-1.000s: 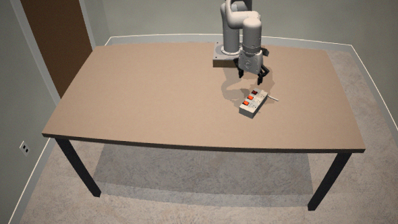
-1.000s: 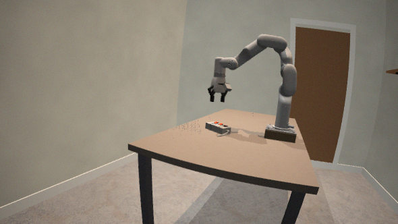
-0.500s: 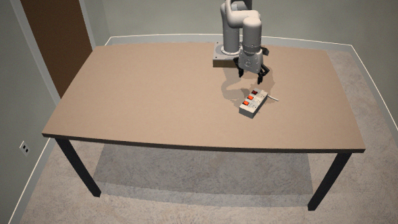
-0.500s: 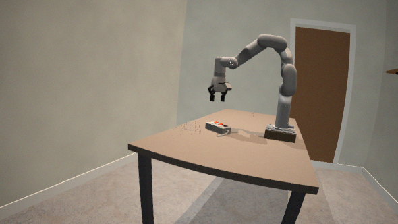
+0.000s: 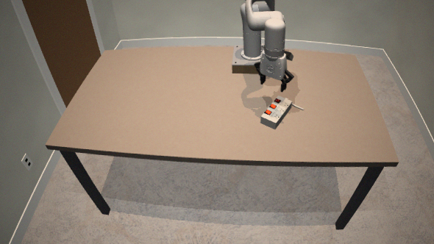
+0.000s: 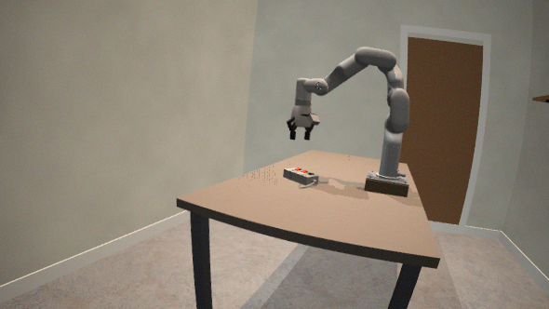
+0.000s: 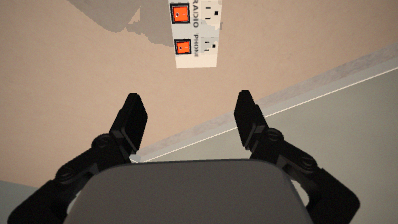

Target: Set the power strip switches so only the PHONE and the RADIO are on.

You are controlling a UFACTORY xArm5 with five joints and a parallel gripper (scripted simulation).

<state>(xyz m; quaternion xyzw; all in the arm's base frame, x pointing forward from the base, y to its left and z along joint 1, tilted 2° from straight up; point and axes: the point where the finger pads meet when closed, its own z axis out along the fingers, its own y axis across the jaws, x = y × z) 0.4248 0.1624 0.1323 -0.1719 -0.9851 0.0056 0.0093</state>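
Observation:
A white power strip (image 5: 276, 112) lies flat on the table, right way up, with a short cord stub at its far end. It has three rocker switches in a row. The two nearer ones glow bright orange; the far one (image 5: 278, 99) is dark red. In the wrist view the strip (image 7: 196, 34) shows two lit orange switches, labelled RADIO (image 7: 179, 13) and PHONE (image 7: 183, 47). My gripper (image 5: 272, 81) is open and empty, high above the table, behind the strip's far end. It also shows in the side view (image 6: 300, 134) and the wrist view (image 7: 190, 122).
The arm's base (image 5: 244, 62) stands at the table's back edge, close behind the strip. The table's right edge is well away from the strip. A brown door (image 6: 442, 126) is behind the table.

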